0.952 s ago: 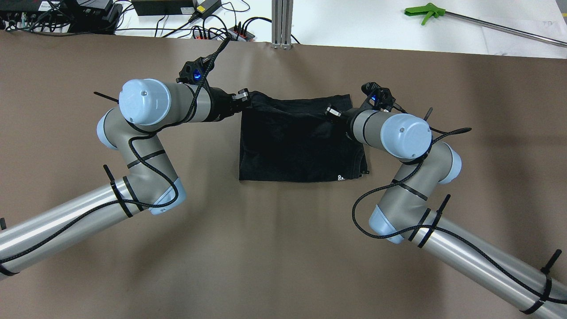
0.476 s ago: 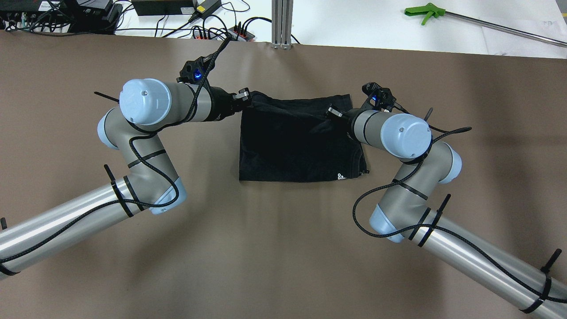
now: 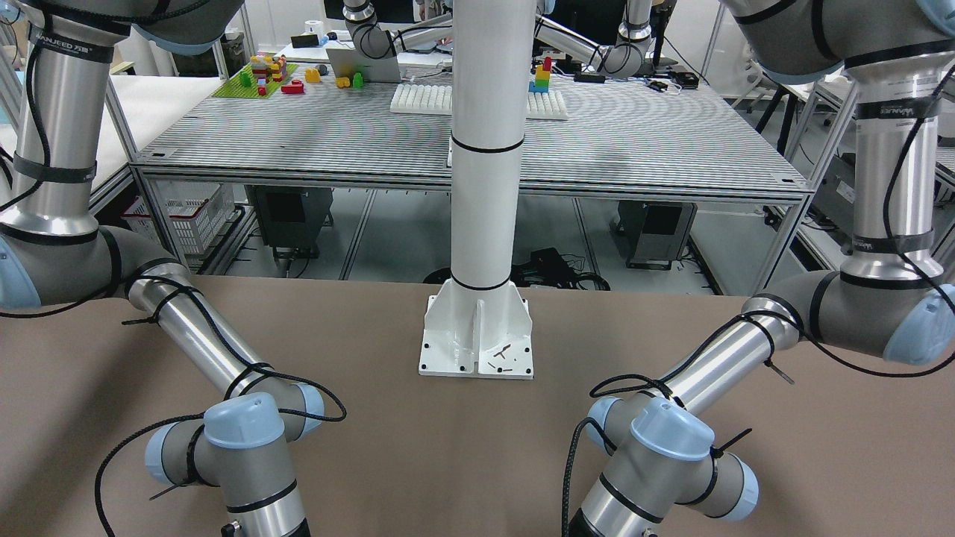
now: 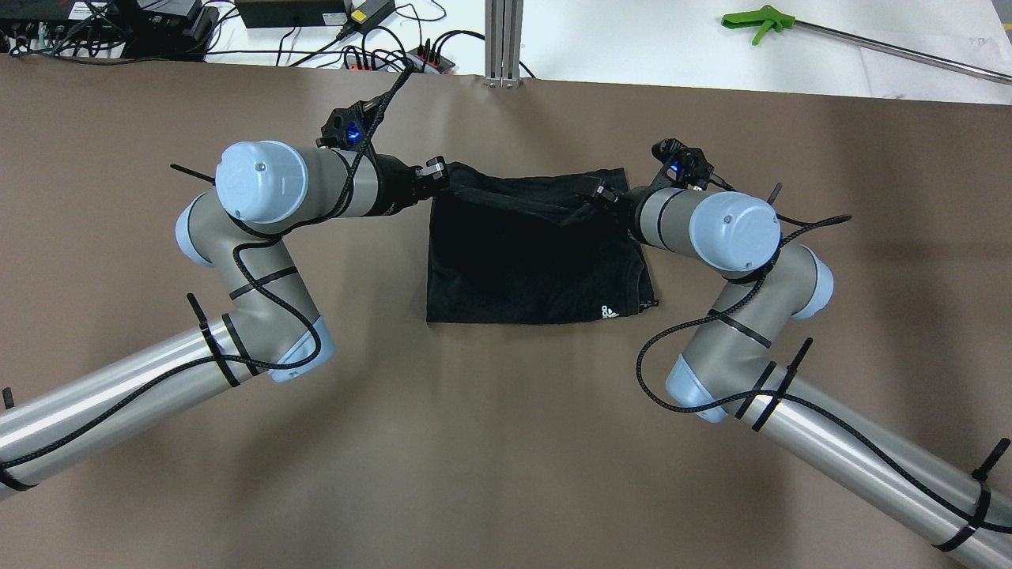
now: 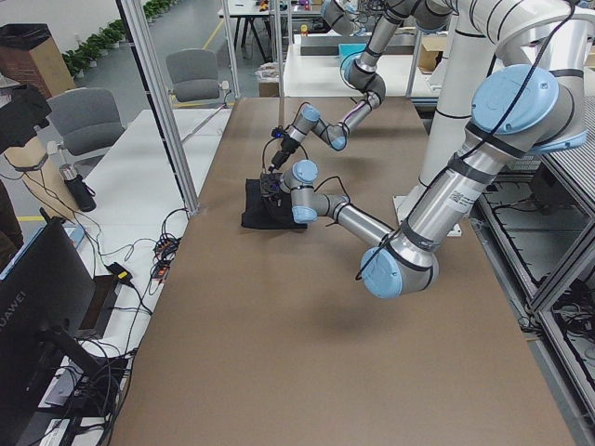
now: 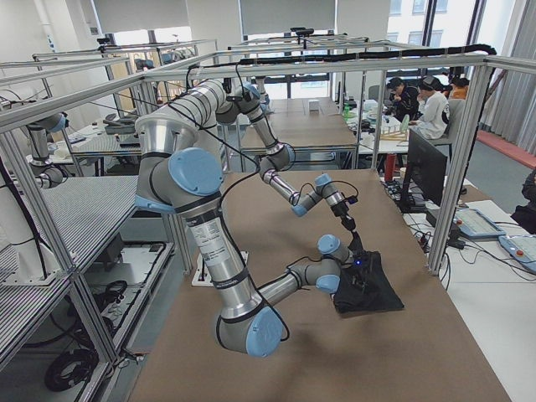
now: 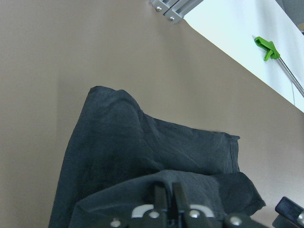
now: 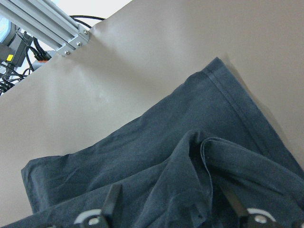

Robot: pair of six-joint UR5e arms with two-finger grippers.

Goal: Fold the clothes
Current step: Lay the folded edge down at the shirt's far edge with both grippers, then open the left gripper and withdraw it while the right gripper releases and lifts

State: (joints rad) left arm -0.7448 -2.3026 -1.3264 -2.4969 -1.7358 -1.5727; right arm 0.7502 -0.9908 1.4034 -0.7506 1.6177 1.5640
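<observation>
— Where are the clothes to be found?

— The clothes, a single plain black piece, are spread on the brown bench, between the two hands and toward the side far from the robot. The near edge is laid flat, and a small white mark is seen by the near right corner. The far edge is also on the bench, and a ridge of cloth is drawn across from one hand to the other.

— What is held by the left hand?

— The left hand is placed at the far left corner of the cloth. In the left wrist view its fingers are pressed together (only a dark slit is left between them), and black fabric is gathered close around them, so the corner is pinched there.

— And by the right hand?

— The right hand is set at the far edge, a little inward of the right corner. In the right wrist view two finger parts are seen well apart, with a fold of the cloth heaped between and over them. The fabric is not gripped.

— What else is shown?

— A white pillar is bolted to the bench on a base plate, between the two arms. An aluminium post is fixed at the far edge, and a green-handled tool is laid on the white surface beyond.
</observation>
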